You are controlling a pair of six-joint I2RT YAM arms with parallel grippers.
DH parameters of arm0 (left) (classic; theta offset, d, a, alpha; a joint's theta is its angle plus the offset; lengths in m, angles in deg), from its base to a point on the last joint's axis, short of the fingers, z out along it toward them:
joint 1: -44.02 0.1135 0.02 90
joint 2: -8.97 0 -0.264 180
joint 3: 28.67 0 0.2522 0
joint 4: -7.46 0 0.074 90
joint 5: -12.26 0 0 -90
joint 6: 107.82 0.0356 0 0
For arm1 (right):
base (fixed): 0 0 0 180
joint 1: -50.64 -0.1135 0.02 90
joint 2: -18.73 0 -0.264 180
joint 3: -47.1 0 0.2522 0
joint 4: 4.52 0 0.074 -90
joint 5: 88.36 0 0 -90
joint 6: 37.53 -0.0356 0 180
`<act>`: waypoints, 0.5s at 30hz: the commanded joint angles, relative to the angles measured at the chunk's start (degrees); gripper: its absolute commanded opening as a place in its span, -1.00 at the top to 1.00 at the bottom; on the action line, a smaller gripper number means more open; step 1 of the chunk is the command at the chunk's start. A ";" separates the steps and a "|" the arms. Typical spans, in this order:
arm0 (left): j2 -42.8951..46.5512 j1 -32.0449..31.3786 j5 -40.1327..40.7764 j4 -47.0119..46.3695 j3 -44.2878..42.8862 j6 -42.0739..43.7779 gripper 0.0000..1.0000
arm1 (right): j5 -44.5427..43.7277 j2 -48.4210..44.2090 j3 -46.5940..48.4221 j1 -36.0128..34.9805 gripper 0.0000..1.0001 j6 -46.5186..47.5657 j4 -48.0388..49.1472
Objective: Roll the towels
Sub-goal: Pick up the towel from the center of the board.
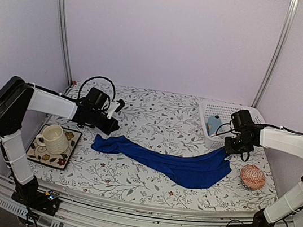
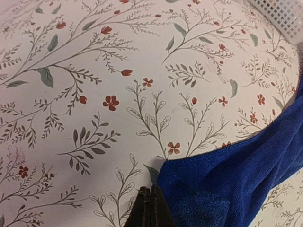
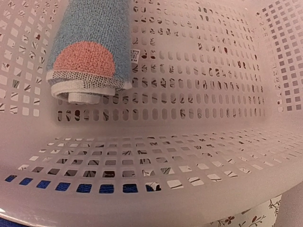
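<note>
Right now my left pincer [image 2: 150, 208] is clenched tight, its tips together at the left corner of the royal-blue towel [image 1: 178, 166], though I cannot tell whether any cloth is caught between them. My right pincer [image 1: 230, 150] is clenched on that towel's other end, which rises off the table [image 1: 157, 111] to meet it, just beside the near wall of the white basket [image 3: 199, 156]. Inside the basket lies the light-blue towel [image 3: 90, 42], rolled.

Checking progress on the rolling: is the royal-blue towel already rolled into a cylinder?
No, the royal-blue towel lies stretched out long and loose across the table.
</note>
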 commanded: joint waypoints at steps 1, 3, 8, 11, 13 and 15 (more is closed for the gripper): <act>-0.69 0.42 0.05 -1.08 -1.83 -0.74 1.00 | -1.07 3.65 4.16 1.54 0.94 0.81 2.35; -0.68 0.38 0.18 -1.18 -1.73 -0.90 1.00 | -1.60 5.41 5.80 1.76 0.94 1.23 2.42; -0.36 0.38 1.82 -2.32 -1.27 -1.38 1.00 | -2.11 9.65 10.65 2.65 0.94 2.51 2.96; -0.33 0.28 2.57 -2.74 -1.55 -1.96 1.00 | -2.76 12.14 14.09 3.80 0.94 3.49 2.80; -0.30 0.33 2.91 -2.83 -1.75 -2.30 1.00 | -2.41 14.22 16.41 5.00 0.95 4.03 2.50; -0.12 0.33 3.05 -2.88 -1.76 -2.49 1.00 | -2.35 16.31 19.06 5.78 0.95 4.76 2.31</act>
